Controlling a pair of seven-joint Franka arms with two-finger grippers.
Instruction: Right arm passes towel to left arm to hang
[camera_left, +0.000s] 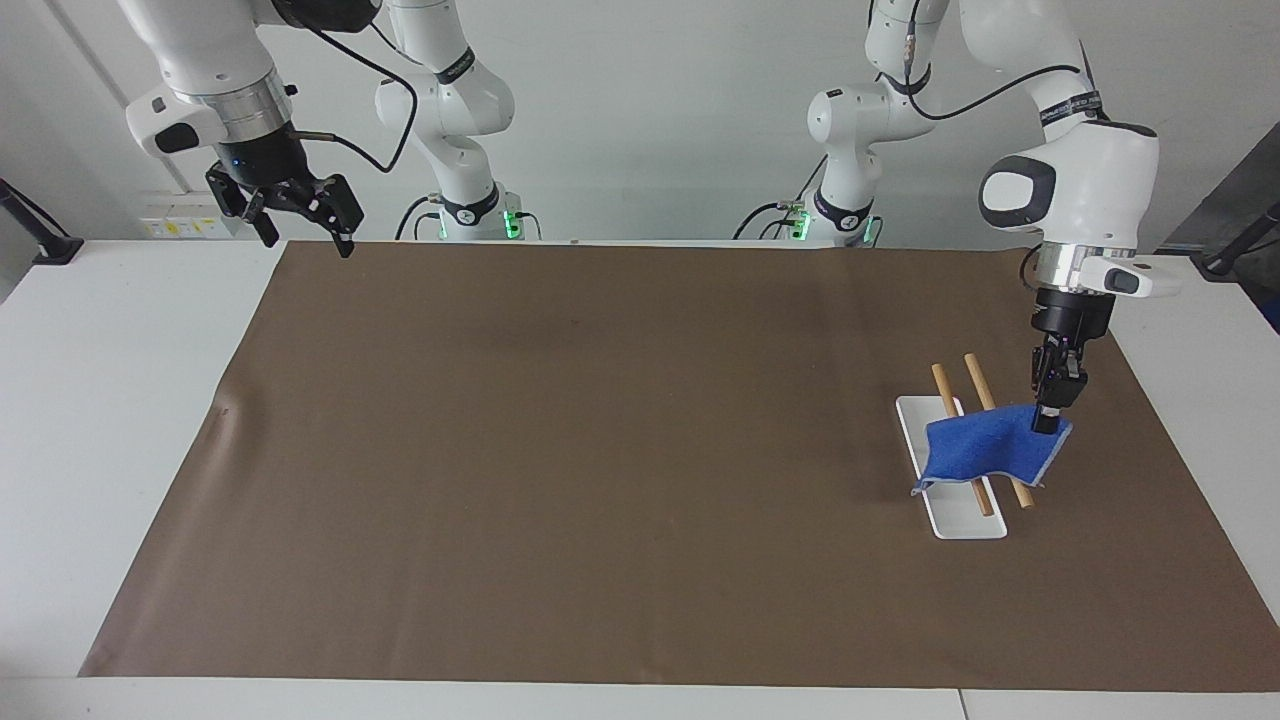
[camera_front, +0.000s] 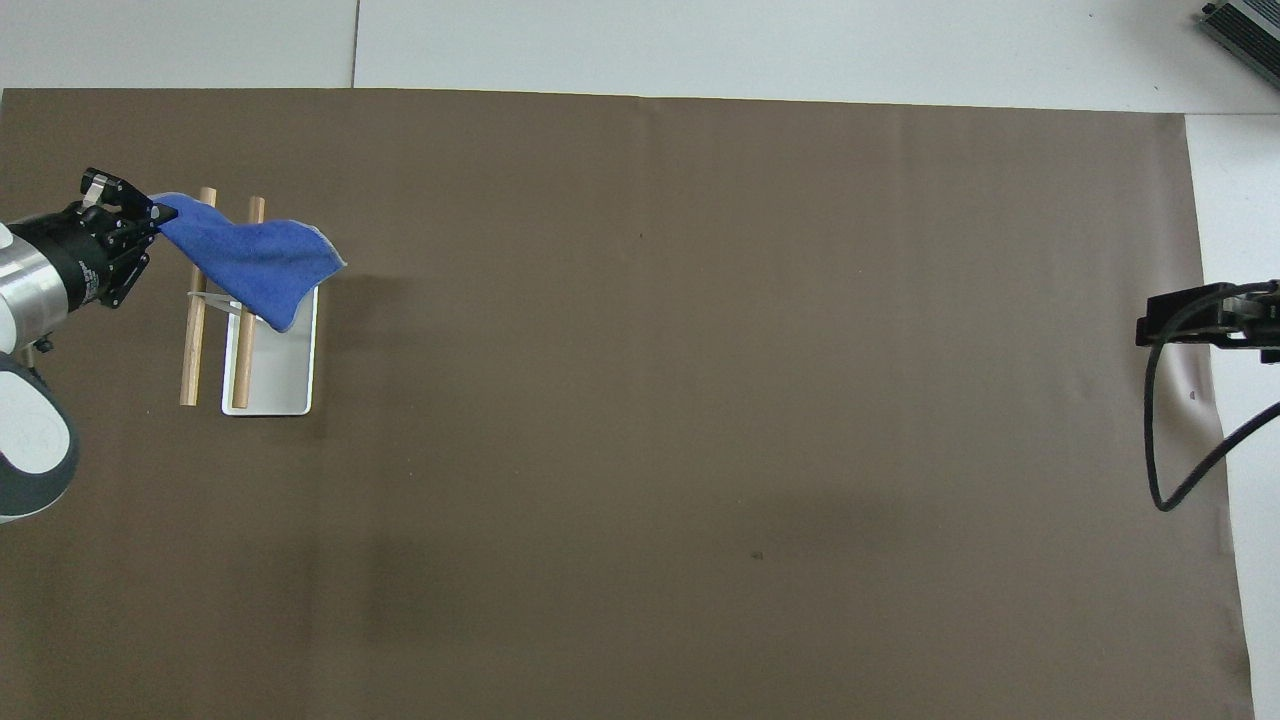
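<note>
Towel (camera_left: 990, 447) first: it hangs from my left fingers (camera_left: 1045, 424), which are clamped tight on one upper corner, and the rest of it sags down across the two wooden rods (camera_left: 981, 436) of the little rack below them.

Largest thing around me is the counter (camera_left: 90, 400), covered by a wide brown mat (camera_left: 600, 450). My right arm (camera_left: 215, 80) is lifted up over the mat's edge at its own end, well apart from the work, its fingers (camera_left: 297, 222) spread open and empty; it waits. My left arm (camera_left: 1075, 190) reaches down over the rack, whose white base tray (camera_left: 965, 525) sits under the rods.

What could go wrong, as I judge it. The cloth looks draped unevenly: most of it lies toward the tray side, and only the pinched corner reaches past the rod nearest my fingers. If I let go here, the heavier side may drag the whole cloth off the rods and onto the tray or mat. If I pull further sideways before releasing, the terry could catch on a rod and tip or shift the light rack. My fingers are still well above rod height, but a careless descent could knock the rack. And with a grip on just one corner, any jerk might slip the hem free early.
</note>
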